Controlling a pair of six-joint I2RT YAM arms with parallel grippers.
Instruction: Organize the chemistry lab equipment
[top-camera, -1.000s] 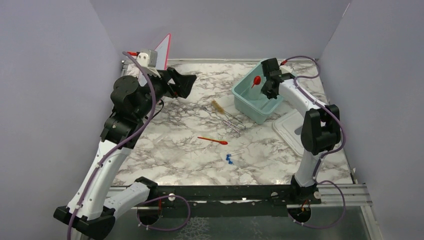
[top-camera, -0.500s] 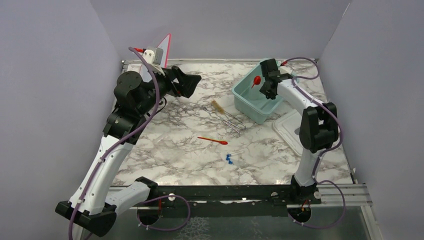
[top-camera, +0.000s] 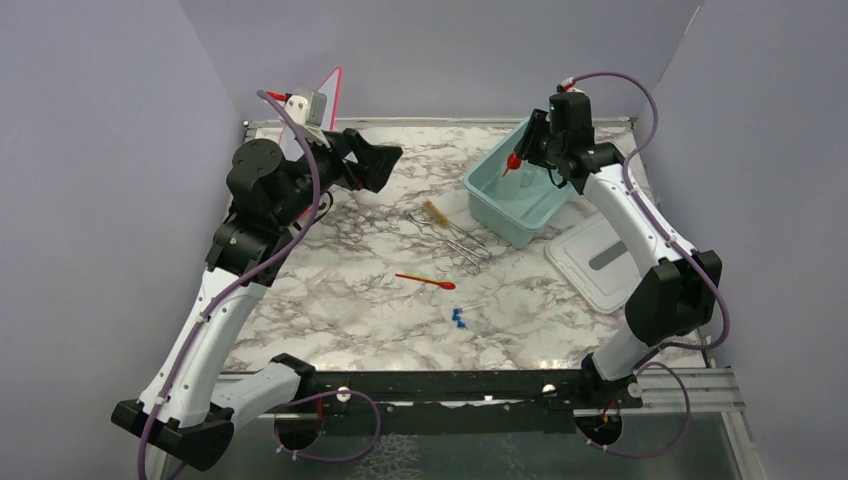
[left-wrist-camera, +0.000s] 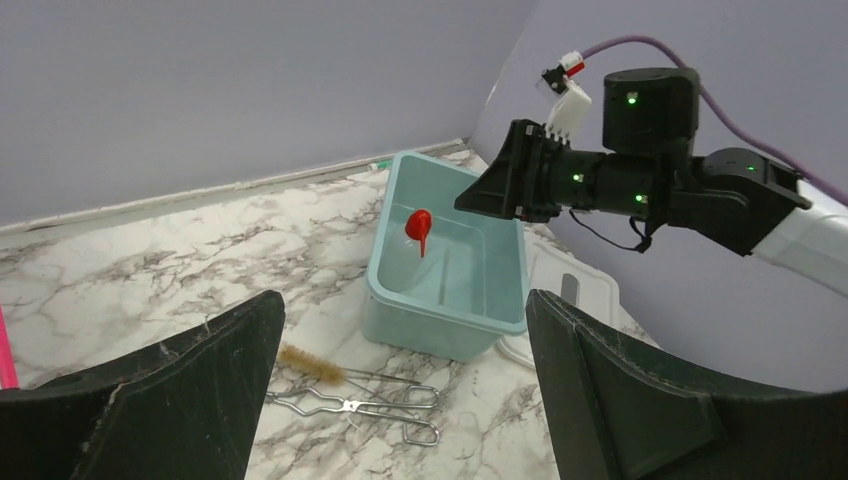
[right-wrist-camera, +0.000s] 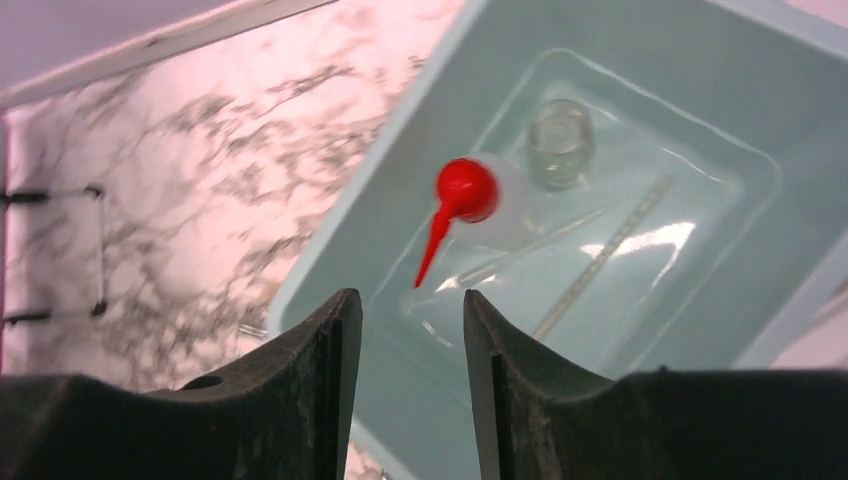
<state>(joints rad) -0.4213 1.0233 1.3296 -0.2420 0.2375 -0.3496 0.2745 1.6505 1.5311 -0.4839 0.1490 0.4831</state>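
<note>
The red funnel (top-camera: 514, 160) (right-wrist-camera: 460, 195) is inside the pale teal tub (top-camera: 492, 205), spout down, clear of my right gripper (top-camera: 528, 142) (right-wrist-camera: 410, 300). That gripper hovers open just above it with nothing between its fingers. A small clear glass vessel (right-wrist-camera: 560, 140) stands on the tub floor. On the marble lie the tan-bristled brush (top-camera: 435, 212) (left-wrist-camera: 308, 363), the metal tongs (top-camera: 462, 246) (left-wrist-camera: 350, 405), the red-orange spatula (top-camera: 425, 281) and the blue-capped tubes (top-camera: 460, 318). My left gripper (top-camera: 385, 160) (left-wrist-camera: 400, 300) is raised at the back left, open wide and empty, facing the tub.
The white lid (top-camera: 600, 262) lies flat to the right of the tub. The pink-edged whiteboard (top-camera: 328, 95) leans in the back left corner behind my left arm. Purple-grey walls close in the table on three sides.
My right gripper has opened and lifted higher; its elbow swung out to the right. The left arm barely shifted.
</note>
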